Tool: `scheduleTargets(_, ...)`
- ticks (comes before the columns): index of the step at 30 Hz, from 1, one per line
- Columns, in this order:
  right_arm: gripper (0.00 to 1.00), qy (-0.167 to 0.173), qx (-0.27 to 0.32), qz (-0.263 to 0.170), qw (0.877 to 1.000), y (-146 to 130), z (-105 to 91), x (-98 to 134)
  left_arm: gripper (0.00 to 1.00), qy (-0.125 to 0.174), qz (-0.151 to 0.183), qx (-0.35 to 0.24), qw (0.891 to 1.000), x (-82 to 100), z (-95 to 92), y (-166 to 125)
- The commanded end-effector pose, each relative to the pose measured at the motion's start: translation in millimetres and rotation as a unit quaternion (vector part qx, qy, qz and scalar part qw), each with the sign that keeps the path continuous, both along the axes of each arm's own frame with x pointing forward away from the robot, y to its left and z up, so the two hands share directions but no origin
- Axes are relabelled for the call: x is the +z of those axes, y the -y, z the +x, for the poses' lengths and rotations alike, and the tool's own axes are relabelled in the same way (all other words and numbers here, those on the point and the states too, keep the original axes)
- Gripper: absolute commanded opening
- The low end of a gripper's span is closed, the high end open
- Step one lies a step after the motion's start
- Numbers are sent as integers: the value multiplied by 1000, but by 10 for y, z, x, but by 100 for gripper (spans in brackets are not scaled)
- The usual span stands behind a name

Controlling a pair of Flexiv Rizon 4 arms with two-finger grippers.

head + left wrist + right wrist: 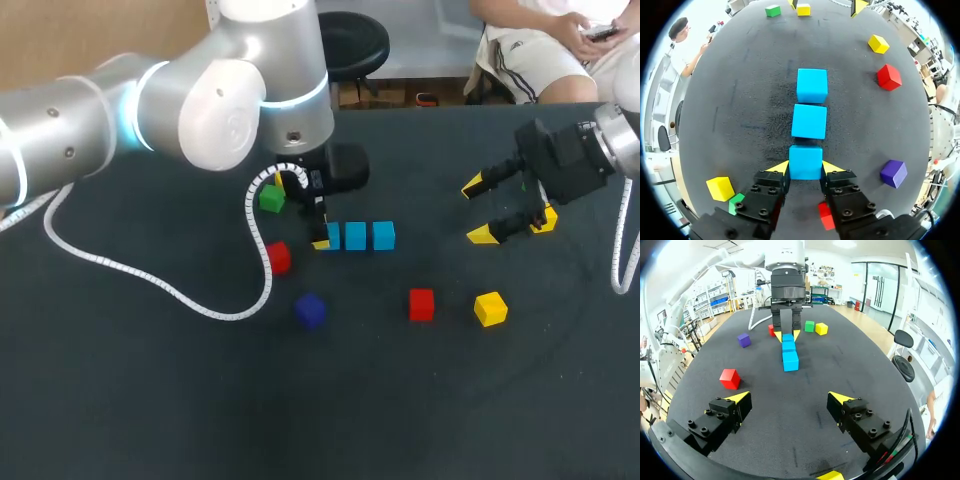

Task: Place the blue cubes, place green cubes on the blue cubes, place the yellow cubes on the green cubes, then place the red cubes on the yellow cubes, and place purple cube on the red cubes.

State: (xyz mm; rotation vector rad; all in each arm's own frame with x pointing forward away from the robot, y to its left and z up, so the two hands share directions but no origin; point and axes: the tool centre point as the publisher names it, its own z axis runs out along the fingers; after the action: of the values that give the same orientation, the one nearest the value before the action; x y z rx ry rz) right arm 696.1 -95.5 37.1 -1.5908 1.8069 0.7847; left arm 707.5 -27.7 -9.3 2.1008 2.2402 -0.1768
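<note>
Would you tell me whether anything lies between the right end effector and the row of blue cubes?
Nothing visible does: only bare table separates the open right end effector from the nearest blue cube.

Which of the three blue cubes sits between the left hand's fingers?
The end blue cube, a yellow fingertip against each side. The middle blue cube and the far blue cube lie free ahead of the left hand.

The worktop [140, 420] is one broad surface covered in a dark charcoal, matte, cloth-like sheet. Light falls evenly from above, leaving only short, soft shadows and no glare. Ahead of the left claw [805, 168] the covering shows faint darker smudges and pale specks, and ahead of the right claw [789, 398] it also shows dark streaks.
</note>
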Motion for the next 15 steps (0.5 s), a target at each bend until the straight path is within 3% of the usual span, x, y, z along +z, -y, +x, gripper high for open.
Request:
scheduleTargets(1, 100, 1, 0, 1, 1000, 1, -3, -1, 1, -2, 1, -1, 1000, -4, 20, 1)
scheduleTargets(15, 100, 1, 0, 1, 1000, 1, -3, -1, 0, -5, 1, 3, 1000, 20, -45, -21)
